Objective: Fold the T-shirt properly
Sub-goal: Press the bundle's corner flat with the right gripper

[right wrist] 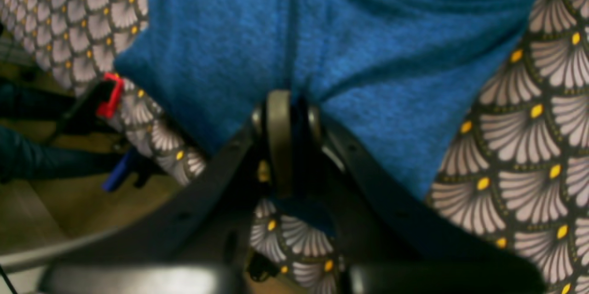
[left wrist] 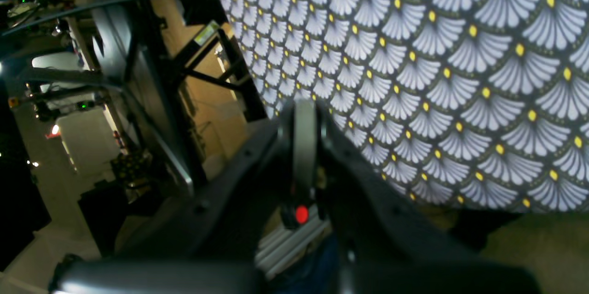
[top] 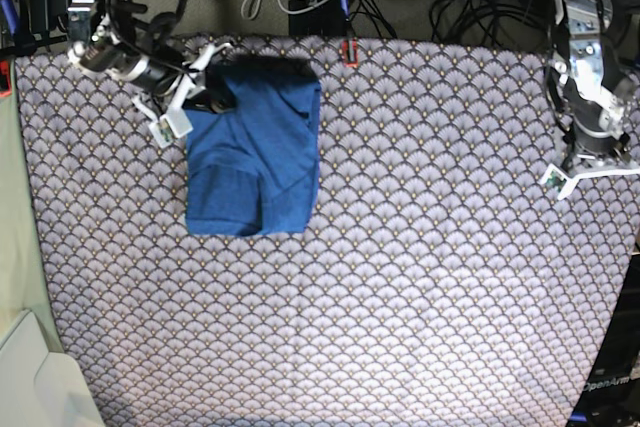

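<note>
Jaws of the right gripper (right wrist: 285, 114) are pinched on an edge of the folded blue T-shirt (top: 255, 157), upper left of the base view on the scallop-patterned worktop (top: 420, 277). Left gripper (left wrist: 304, 114), at right edge, is closed, empty.

- Table draped in scallop-patterned cloth (top: 420, 247), grey fans with yellow dots.
- Folded blue T-shirt (top: 255, 162) lying flat on cloth near far left corner.
</note>
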